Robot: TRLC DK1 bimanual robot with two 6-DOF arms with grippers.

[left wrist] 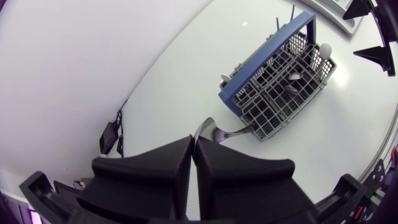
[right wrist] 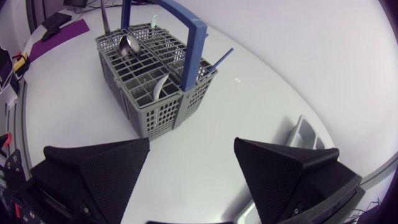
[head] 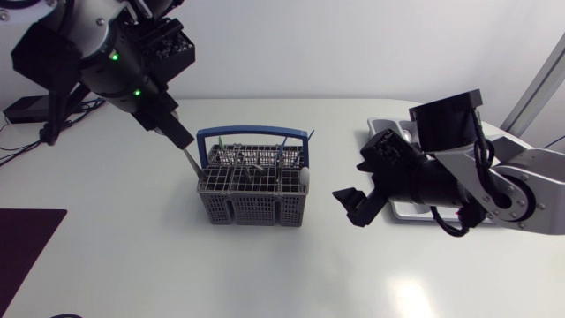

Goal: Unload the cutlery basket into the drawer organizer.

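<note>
Left arm (head: 106,62) angled down, jaws pinching spoon (left wrist: 217,132).

Wore silver-grey links, black joints, matte black wedge-fingered left pincer (left wrist: 193,142) and right pincer (right wrist: 192,143); green lights (head: 113,56) on left arm (head: 88,26), looped black cable (head: 481,157) on right arm (head: 521,177).

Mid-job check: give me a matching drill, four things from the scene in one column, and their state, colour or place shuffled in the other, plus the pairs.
1. left end effector
2. right end effector
3. basket handle
4. organizer

A. blue
B. shut on a spoon
C. partly hidden by the right arm
D. open

Pairs: 1-B, 2-D, 3-A, 4-C
</note>
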